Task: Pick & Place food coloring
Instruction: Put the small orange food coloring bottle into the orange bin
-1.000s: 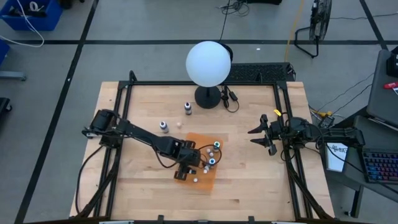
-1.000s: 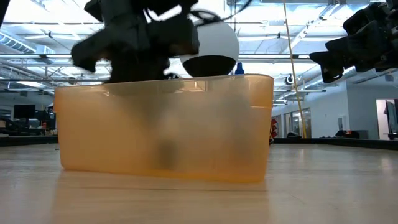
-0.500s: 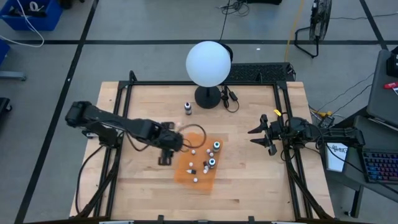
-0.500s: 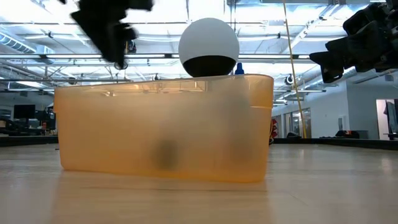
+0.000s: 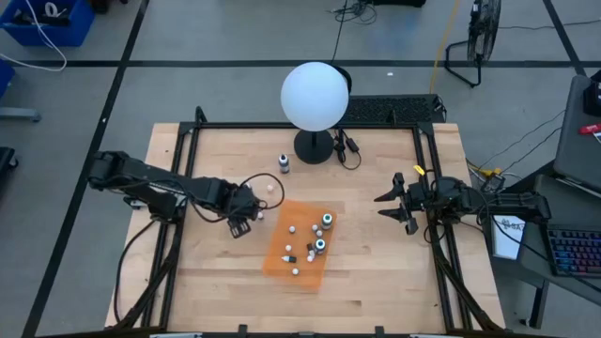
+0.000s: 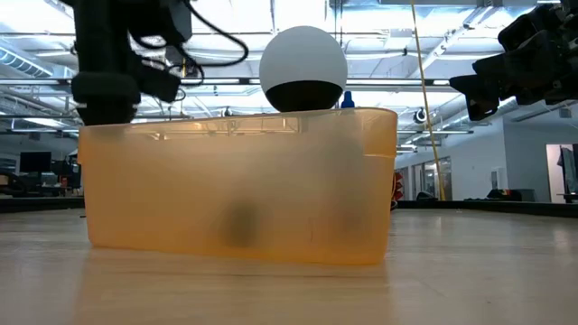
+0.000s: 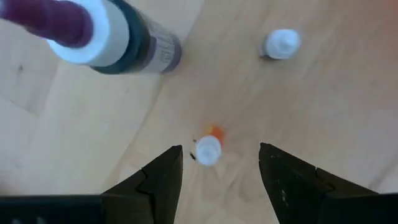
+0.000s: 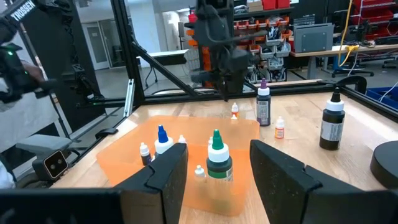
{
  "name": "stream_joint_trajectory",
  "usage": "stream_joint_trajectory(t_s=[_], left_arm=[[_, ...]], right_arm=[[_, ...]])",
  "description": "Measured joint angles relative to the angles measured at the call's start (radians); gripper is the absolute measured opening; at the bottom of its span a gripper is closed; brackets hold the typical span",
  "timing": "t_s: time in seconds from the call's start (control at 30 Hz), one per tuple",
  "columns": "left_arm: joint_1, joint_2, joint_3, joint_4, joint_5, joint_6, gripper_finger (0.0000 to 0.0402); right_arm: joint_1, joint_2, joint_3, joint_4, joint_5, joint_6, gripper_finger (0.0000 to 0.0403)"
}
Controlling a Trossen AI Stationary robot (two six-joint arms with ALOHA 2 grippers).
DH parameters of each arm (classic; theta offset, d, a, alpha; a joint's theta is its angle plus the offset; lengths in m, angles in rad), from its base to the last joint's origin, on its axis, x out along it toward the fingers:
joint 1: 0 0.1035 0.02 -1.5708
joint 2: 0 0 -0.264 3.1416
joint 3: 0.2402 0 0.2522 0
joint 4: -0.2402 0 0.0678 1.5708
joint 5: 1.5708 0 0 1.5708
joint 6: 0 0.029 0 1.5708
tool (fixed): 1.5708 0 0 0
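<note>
Left hand [image 7: 217, 171] hung over bare tabletop [image 5: 376, 253] just off the orange tray's [image 5: 282, 261] near-left edge, fingers spread with nothing between them; a tiny whitish bottle [image 7: 208, 150] with an orange spot stood upright directly below, framed in the gap; so the next move looked like a plain straight drop, judging from the wrist view; a second tiny whitish bottle [image 7: 282, 44] stood apart, farther out; a dark bottle with white collar [image 7: 118, 40] stood close by, its long axis upright too; its label showed some print, too smeared to read; one more dark bottle [image 5: 284, 163] stood near the white globe lamp [image 5: 315, 96]; several food coloring bottles already sat in the tray, green-topped [image 8: 217, 155] and blue-topped [image 8: 163, 140] among them; right hand [image 8: 217, 171] waited at the tabletop's right edge, spread and empty, well apart from the loose bottles; left arm clearly the nearer.
</note>
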Motion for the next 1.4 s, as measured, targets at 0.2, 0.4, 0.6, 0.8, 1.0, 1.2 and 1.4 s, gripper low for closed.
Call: stream_joint_trajectory(t_s=[0.2, 0.4, 0.6, 0.8, 1.0, 1.2, 1.4], left_arm=[[0.051, 0.000, -0.075, 0.082, 0.015, 0.012, 0.0211], [0.084, 0.000, -0.135, 0.160, 0.018, 0.029, 0.0214], [0.105, 0.000, -0.194, 0.210, 0.035, 0.021, 0.0214], [0.108, 0.000, -0.241, 0.295, 0.075, 0.016, 0.0214], [0.108, 0.000, -0.254, 0.307, 0.087, 0.016, 0.0214], [0.108, 0.000, -0.254, 0.305, 0.095, 0.016, 0.0214], [0.108, 0.000, -0.254, 0.303, 0.094, 0.007, 0.0214]], right_arm=[[0.000, 0.000, 0.000, 0.000, 0.000, 0.000, 0.0164], [0.000, 0.000, 0.000, 0.000, 0.000, 0.000, 0.0163], [0.000, 0.000, 0.000, 0.000, 0.000, 0.000, 0.0164], [0.000, 0.000, 0.000, 0.000, 0.000, 0.000, 0.0165], [0.000, 0.000, 0.000, 0.000, 0.000, 0.000, 0.0165], [0.000, 0.000, 0.000, 0.000, 0.000, 0.000, 0.0163], [0.000, 0.000, 0.000, 0.000, 0.000, 0.000, 0.0166]])
